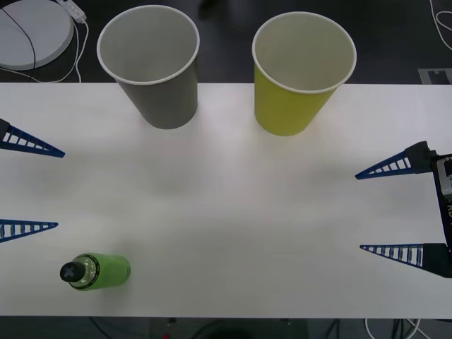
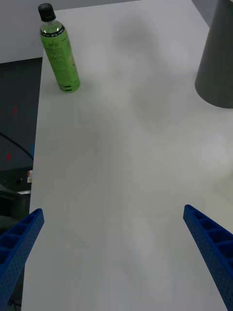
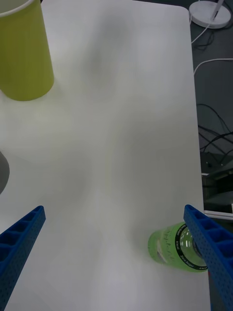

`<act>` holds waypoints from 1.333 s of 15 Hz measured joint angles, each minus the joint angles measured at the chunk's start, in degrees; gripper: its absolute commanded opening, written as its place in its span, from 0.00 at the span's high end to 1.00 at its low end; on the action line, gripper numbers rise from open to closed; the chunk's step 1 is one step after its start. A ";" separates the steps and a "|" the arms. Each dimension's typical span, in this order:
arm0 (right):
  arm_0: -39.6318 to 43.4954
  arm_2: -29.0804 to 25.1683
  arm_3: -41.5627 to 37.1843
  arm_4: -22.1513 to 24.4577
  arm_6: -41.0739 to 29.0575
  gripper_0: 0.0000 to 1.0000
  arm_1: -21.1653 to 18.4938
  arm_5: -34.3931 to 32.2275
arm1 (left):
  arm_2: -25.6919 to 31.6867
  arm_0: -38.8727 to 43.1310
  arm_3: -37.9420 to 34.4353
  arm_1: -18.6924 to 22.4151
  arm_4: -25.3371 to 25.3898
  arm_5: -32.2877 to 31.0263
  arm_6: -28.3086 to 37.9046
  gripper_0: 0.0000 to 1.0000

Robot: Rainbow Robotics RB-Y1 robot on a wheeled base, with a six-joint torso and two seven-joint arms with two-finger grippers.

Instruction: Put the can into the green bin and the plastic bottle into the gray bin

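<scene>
The gray bin [image 1: 152, 67] stands at the table's far edge, left of centre, with the green bin [image 1: 300, 74] to its right. Both are upright and nothing shows inside them. The plastic bottle [image 1: 95, 272] stands upright near the front left corner, black cap on. My left gripper [image 1: 61, 189] is open at the left edge, just behind the bottle [image 3: 172, 245]. My right gripper [image 1: 359, 212] is open at the right edge, far from the bottle [image 2: 60, 53]. The can is out of view.
The white table [image 1: 226, 212] has bare room between the two grippers. A white round disc [image 1: 32, 32] with a cable lies beyond the far left corner. Cables trail on the floor past the front edge.
</scene>
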 measured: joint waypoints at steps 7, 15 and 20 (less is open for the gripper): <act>-0.01 0.01 0.01 0.00 0.00 0.00 0.01 0.00 | -3.07 2.91 1.25 0.74 1.10 1.28 -0.17 0.00; 0.00 0.00 0.01 0.00 0.00 0.00 0.01 0.00 | -8.36 7.25 9.55 9.53 11.55 7.11 -15.51 0.00; 0.00 0.00 0.01 0.00 0.00 0.00 0.01 0.00 | -8.61 8.87 16.97 9.67 11.68 2.61 -27.23 0.00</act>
